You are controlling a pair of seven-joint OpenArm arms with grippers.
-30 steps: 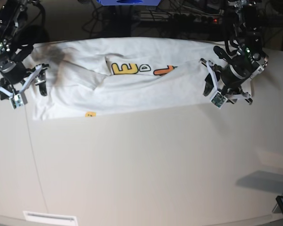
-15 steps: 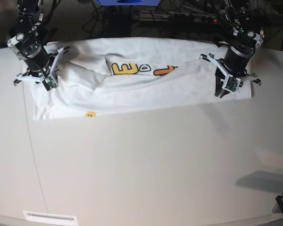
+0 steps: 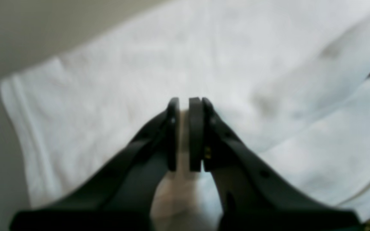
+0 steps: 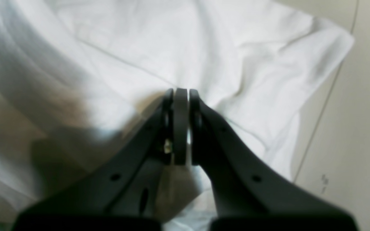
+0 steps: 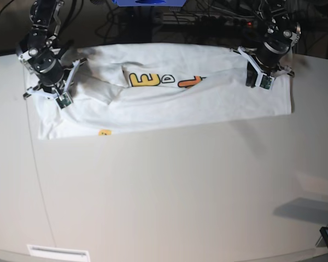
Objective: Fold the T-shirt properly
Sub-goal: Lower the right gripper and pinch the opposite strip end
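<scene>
Beige tabletop (image 5: 169, 191) carries the T-shirt (image 5: 208, 103) across the frame's top; left gripper (image 5: 261, 78) and right gripper (image 5: 54, 95) are each shut and empty above its cloth.

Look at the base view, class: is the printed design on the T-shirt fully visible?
No: the T-shirt is folded over itself, so only the top strip of its coloured print shows.

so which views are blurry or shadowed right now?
Left wrist: soft all over, the T-shirt weave smeared and the left tool fuzzy-edged. Right wrist: right tool fairly sharp, cloth on the view's left blurred under a brownish shadow. Base: sharper, evenly lit, table edges bowed, a soft shadow at lower right.
</scene>
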